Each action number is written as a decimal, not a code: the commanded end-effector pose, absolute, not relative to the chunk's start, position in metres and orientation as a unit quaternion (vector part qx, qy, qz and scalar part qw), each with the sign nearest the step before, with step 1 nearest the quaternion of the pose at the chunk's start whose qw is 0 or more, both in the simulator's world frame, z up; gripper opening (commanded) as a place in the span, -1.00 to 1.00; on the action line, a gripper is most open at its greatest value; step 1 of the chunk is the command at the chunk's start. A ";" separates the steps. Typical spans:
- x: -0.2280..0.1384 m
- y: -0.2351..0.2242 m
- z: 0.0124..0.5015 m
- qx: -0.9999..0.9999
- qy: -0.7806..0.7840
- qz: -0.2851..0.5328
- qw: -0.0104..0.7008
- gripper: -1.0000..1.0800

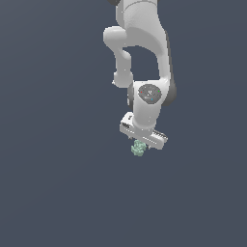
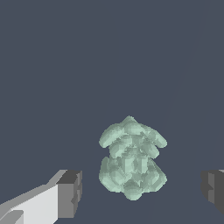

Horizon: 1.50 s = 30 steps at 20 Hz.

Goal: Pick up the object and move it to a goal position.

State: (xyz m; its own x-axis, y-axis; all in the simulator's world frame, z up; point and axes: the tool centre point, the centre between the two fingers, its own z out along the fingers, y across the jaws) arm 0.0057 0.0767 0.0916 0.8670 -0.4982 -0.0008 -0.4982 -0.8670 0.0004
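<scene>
In the exterior view, the white arm reaches down over the plain dark counter, its claw directly above the mint-green object. In the wrist view, the claw stands wide open, the object between its dark fingertips, touching neither.

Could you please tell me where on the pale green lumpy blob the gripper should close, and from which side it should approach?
Probably straight from above, as the gripper is now: the blob sits between its open fingers, not touching either. I would close across the lower, wider lobe, where the bulk seems fullest; the narrow waist and the bumpy upper lobes look likelier to slip.
</scene>
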 end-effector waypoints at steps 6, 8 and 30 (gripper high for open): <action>0.005 0.077 0.078 0.966 -0.258 0.000 0.000 0.92; 0.005 0.076 0.067 0.966 -0.259 0.000 0.000 0.92; 0.007 0.076 0.042 0.966 -0.260 0.000 0.000 -1.00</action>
State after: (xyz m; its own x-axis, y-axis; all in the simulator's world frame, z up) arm 0.0060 0.0771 0.0416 0.8654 -0.5011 -0.0003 -0.5011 -0.8654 -0.0004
